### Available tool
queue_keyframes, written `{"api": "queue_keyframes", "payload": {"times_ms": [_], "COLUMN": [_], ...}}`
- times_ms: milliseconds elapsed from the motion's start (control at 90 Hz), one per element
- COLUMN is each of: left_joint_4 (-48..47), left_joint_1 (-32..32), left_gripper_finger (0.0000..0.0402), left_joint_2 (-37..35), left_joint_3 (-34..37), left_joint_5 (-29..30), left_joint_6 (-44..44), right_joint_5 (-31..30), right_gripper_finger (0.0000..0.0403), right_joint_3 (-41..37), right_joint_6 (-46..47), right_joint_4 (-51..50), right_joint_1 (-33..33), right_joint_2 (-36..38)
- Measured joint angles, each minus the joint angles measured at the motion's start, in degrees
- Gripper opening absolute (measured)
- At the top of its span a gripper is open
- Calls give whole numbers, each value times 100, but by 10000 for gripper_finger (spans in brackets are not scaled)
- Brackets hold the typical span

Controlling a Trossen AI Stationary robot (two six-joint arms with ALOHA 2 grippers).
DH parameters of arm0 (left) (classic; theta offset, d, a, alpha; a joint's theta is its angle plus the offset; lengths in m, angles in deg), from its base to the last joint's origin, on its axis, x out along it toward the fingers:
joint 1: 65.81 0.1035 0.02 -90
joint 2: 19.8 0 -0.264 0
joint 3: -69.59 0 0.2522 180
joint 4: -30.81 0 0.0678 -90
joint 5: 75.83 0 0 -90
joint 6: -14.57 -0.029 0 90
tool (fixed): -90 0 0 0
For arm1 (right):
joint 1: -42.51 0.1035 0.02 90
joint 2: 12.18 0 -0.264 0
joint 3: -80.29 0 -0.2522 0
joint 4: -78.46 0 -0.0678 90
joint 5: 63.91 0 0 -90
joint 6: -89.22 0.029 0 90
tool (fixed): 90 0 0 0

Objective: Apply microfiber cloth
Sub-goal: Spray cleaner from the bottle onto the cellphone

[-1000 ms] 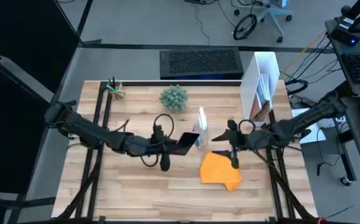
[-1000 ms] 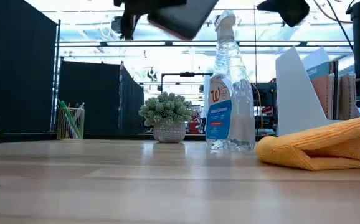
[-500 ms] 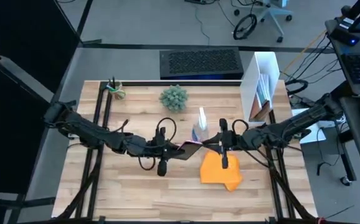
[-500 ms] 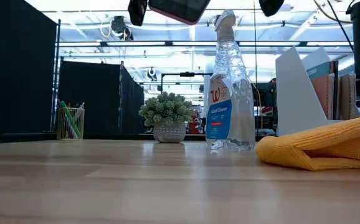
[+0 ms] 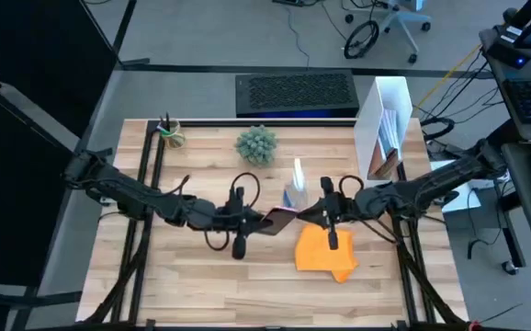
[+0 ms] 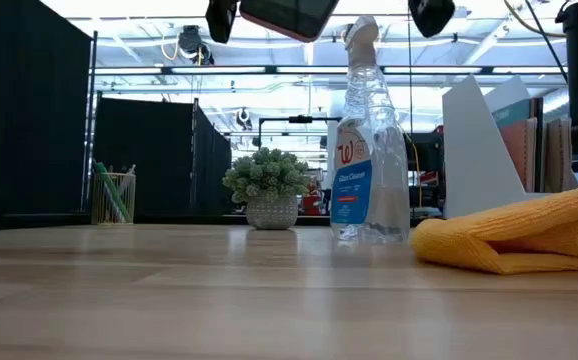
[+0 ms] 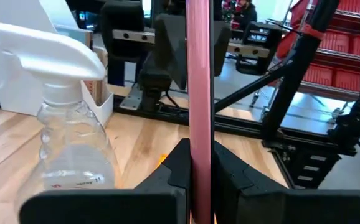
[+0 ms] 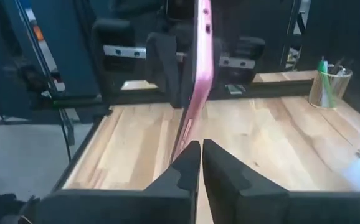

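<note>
Here, both arms meet above the middle of the table (image 5: 183, 285). The left gripper (image 5: 264, 221) is closed on the edge of a smartphone (image 5: 281, 221) in a pink case and holds it up in the air, edge-on between its fingers. The right gripper (image 5: 324, 213) sits just beside the phone's far end; in its wrist view the fingers (image 8: 186, 163) are pressed together with nothing visible between them, and the phone (image 8: 195, 74) stands just ahead of the tips, though contact cannot be confirmed from here. The microfiber cloth (image 5: 326, 252) lies rumpled on the table, untouched, directly below and slightly toward the front edge from the right gripper. Its long axis runs roughly front to back. The right arm is plainly the nearer one; the left gripper is farther off and already occupied. A spray bottle (image 5: 295, 187) stands upright just behind the phone, near both grippers, and looks the likeliest thing to be knocked. Judged from this layout, reaching the cloth calls for the right gripper to open and descend, while the left presents the phone.
</note>
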Motion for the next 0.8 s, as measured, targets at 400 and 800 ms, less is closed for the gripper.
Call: {"api": "queue_keyframes", "payload": {"times_ms": [400,800], "left_joint_4": [-7,19], "left_joint_1": [-4,48], "left_gripper_finger": [13,13], "left_joint_2": [-11,-15], "left_joint_3": [-11,-11], "left_joint_5": [4,15], "left_joint_6": [-2,-156], "right_joint_5": [260,268], "right_gripper_finger": [0,0], "right_joint_3": [-4,-7], "right_joint_6": [-255,-573], "right_joint_4": [680,1454], "right_joint_1": [-66,-190], "right_joint_2": [-42,-166]}}
